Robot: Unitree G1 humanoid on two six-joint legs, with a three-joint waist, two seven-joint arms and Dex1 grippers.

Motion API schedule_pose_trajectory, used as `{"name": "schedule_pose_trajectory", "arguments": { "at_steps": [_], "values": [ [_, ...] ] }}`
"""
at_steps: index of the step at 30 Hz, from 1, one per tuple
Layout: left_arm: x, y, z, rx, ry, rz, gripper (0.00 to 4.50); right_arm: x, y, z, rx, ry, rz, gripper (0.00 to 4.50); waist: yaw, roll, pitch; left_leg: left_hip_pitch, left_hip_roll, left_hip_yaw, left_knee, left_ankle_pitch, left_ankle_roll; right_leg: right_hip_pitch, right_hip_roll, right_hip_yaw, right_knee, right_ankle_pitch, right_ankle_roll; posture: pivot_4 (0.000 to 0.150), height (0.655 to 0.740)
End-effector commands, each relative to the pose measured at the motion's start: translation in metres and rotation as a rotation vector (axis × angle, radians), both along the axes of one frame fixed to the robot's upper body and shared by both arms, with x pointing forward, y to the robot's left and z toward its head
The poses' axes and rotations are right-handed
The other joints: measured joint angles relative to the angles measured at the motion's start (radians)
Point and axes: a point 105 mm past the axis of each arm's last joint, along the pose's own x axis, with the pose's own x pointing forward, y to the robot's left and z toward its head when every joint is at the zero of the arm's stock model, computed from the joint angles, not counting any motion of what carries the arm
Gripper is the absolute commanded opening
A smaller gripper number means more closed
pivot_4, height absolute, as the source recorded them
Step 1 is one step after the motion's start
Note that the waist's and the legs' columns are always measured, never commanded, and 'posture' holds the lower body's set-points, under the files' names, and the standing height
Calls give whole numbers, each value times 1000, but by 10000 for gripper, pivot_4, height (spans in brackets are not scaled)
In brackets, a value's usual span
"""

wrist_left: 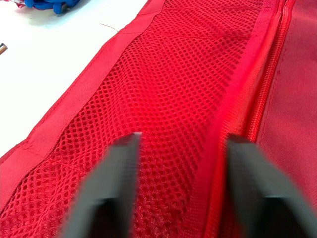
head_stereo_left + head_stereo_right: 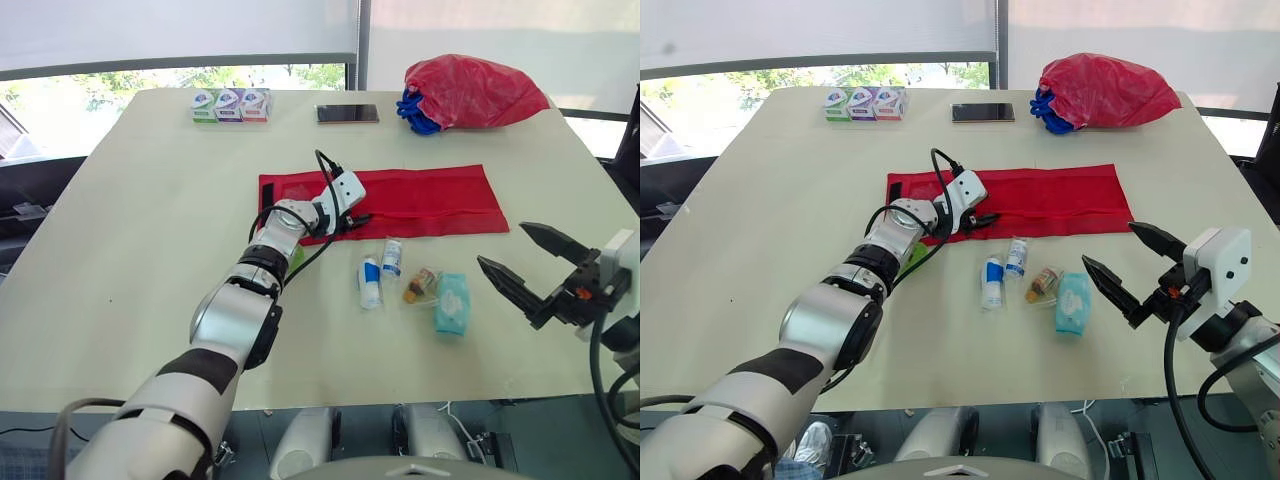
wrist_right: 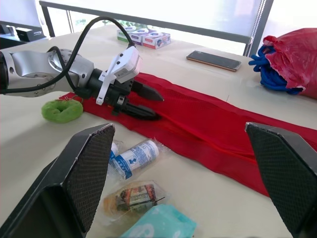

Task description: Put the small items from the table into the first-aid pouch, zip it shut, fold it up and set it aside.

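Note:
The red first-aid pouch (image 2: 430, 200) lies unfolded flat across the middle of the table. My left gripper (image 2: 357, 224) rests low on its left part, open, with one finger (image 1: 116, 173) over the mesh panel and the other beside the zipper line. In front of the pouch lie two white-and-blue rolls (image 2: 370, 283) (image 2: 392, 258), a small clear packet (image 2: 420, 284) and a teal tissue pack (image 2: 452, 302). A green ring (image 3: 62, 110) sits by the pouch's left end, near the left wrist. My right gripper (image 2: 501, 244) hovers open, to the right of the tissue pack, holding nothing.
At the table's far side stand three small boxes (image 2: 230, 105), a phone (image 2: 347, 113), and a red plastic bag with something blue under it (image 2: 470, 92). The table's right edge runs close to the right arm.

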Motion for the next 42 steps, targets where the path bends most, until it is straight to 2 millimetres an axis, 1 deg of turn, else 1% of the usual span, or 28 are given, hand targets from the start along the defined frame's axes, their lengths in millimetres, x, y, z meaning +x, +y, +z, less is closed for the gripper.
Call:
{"name": "schedule_pose_trajectory", "arguments": {
  "at_steps": [1,2,7,12,18,21,23,25,28,31,36,42],
  "values": [
    [0,3,10,10,-33,-39,4029,-4,6,9,-13,-49,19,45000,0,0,0,0,0,0,0,0,0,0,0,0,0,0,0,1500,7400],
    [-3,5,8,17,-29,-57,1864,-4,7,9,-11,-47,20,45000,0,0,0,0,0,0,0,0,0,0,0,0,0,0,0,1500,7400],
    [-11,14,8,28,-25,-126,1864,-5,11,5,-1,-24,41,45000,-3,0,0,0,0,0,0,0,0,0,1,0,0,0,0,1500,7400],
    [-18,31,8,47,-26,-161,1864,-6,17,5,7,-19,58,45000,-6,0,0,0,1,0,0,0,0,0,1,1,0,0,0,1500,7400],
    [-19,59,8,77,-23,-115,1864,-5,21,2,4,-2,70,45000,-11,0,0,0,1,0,1,0,0,0,1,1,1,0,0,1500,7400],
    [-19,71,11,69,-24,-90,1864,-4,22,1,3,1,71,45000,-15,0,0,0,1,0,1,0,0,0,1,1,1,0,0,1500,7400],
    [-19,73,14,54,-25,-80,1864,-4,22,0,3,1,71,45000,-17,0,0,0,1,0,1,0,0,0,1,1,1,0,0,1500,7400],
    [-22,72,17,38,-28,-95,1864,-3,24,0,4,1,73,45000,-18,0,0,0,2,0,1,0,0,0,1,0,1,0,0,1500,7400],
    [-29,68,22,-6,-13,-130,1864,-3,25,0,4,-1,76,45000,-18,0,0,0,2,0,2,0,0,0,1,1,1,0,0,1500,7400],
    [-35,69,25,-11,1,-143,1864,-4,26,0,4,1,77,45000,-19,0,0,-1,2,0,3,0,0,0,1,0,1,0,0,1500,7400],
    [-49,78,18,8,46,-153,1864,-6,29,-2,1,13,76,45000,-22,0,0,0,2,0,3,0,0,0,1,1,1,0,0,1500,7400],
    [-53,86,15,-10,73,-119,1864,-6,30,-3,-1,19,78,45000,-21,0,0,0,3,0,4,0,0,0,2,1,1,0,0,1500,7400]
  ]
}}
